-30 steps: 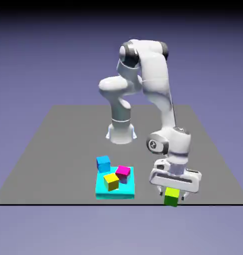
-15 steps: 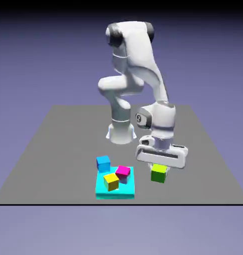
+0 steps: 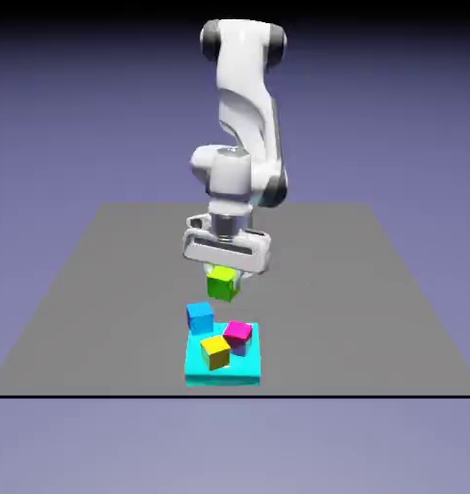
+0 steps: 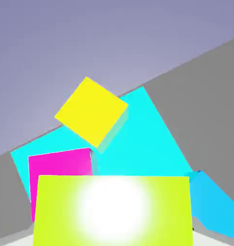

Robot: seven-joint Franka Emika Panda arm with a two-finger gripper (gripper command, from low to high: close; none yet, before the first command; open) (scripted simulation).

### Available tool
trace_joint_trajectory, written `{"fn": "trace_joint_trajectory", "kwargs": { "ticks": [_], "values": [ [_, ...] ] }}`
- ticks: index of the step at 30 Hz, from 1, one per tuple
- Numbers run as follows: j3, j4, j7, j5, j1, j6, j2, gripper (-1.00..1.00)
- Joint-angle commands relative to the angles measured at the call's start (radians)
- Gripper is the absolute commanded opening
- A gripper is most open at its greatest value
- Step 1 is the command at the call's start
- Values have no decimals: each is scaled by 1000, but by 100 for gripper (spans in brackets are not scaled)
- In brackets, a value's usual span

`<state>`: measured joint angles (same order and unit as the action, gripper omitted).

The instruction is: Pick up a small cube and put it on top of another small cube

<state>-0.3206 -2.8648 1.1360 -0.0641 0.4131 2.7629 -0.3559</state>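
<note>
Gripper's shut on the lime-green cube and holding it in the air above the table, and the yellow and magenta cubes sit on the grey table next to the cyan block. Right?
Not quite. The gripper does hold the lime-green cube aloft, but the exterior view shows the yellow cube and magenta cube sitting on top of the flat cyan block, not beside it.

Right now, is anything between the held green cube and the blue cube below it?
No. In the exterior view the small green cube hangs in the shut jaws, with only bare air down to the blue cube.

Elevated exterior view; close hand view downward
</note>
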Motion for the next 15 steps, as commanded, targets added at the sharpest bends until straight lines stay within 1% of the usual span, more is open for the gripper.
{"fn": "trace_joint_trajectory", "kwargs": {
  "ticks": [1,3,11,12,13,15],
  "values": [
    [-16,-26,-36,-25,36,-3,-33,-100],
    [-24,-41,-56,-38,56,-5,-51,-100],
    [-85,-21,195,309,210,250,231,-100],
    [-87,-20,203,320,214,258,240,-100],
    [-87,-20,203,320,214,258,240,100],
    [-79,-23,172,277,195,227,205,100]
  ]
}}
